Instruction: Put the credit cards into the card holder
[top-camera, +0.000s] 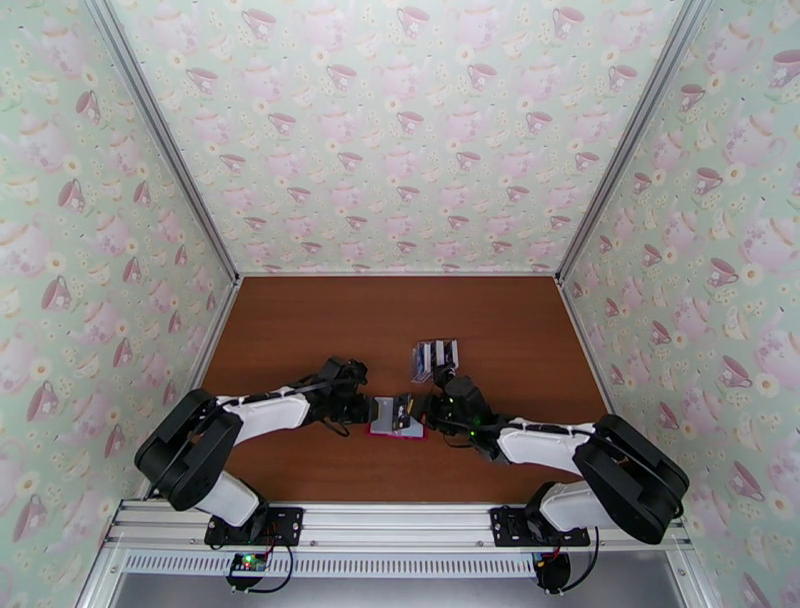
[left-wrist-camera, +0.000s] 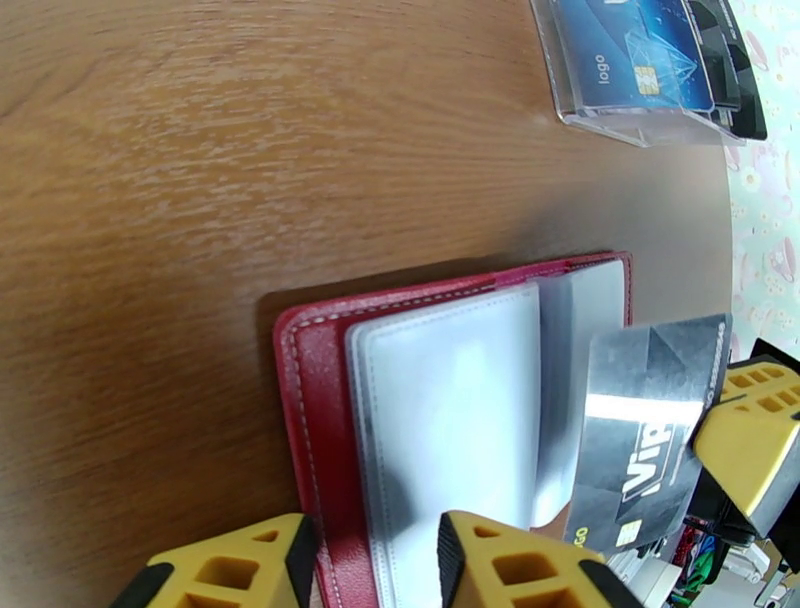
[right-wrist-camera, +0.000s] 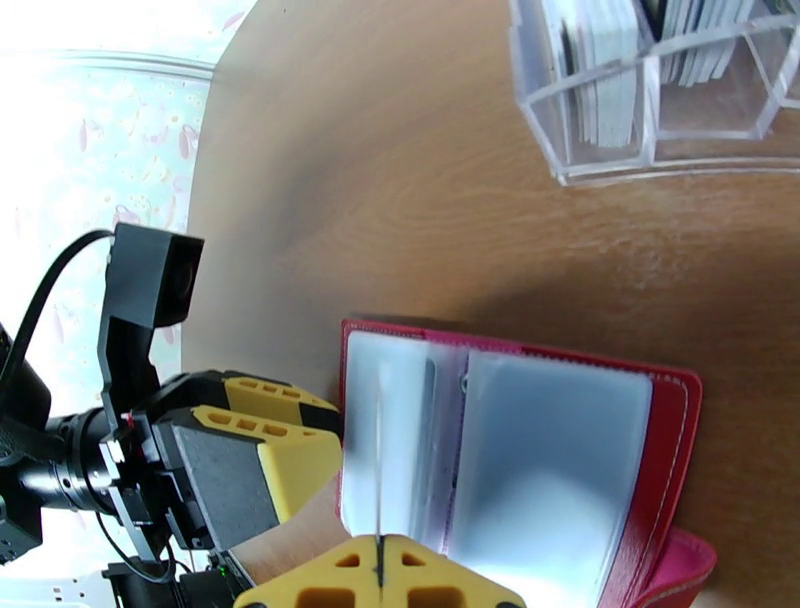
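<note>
The card holder (top-camera: 397, 422) lies open on the table, a red wallet (left-wrist-camera: 310, 400) with pale grey-blue pockets (right-wrist-camera: 540, 460). My left gripper (left-wrist-camera: 375, 570) is open, with the yellow fingers (right-wrist-camera: 270, 450) at the wallet's left side. My right gripper (right-wrist-camera: 380, 572) is shut on a black and grey "VIP" credit card (left-wrist-camera: 640, 440). That card stands edge-on (right-wrist-camera: 379, 450) over the wallet's inner pockets, near the fold. More credit cards, a blue one (left-wrist-camera: 630, 50) in front, stand in the clear rack (top-camera: 437, 355).
The clear plastic rack (right-wrist-camera: 650, 90) stands just behind the wallet, close to my right arm. Brown tabletop (top-camera: 300, 330) spreads left and back, and patterned walls enclose the sides and rear. The two grippers face each other a few centimetres apart.
</note>
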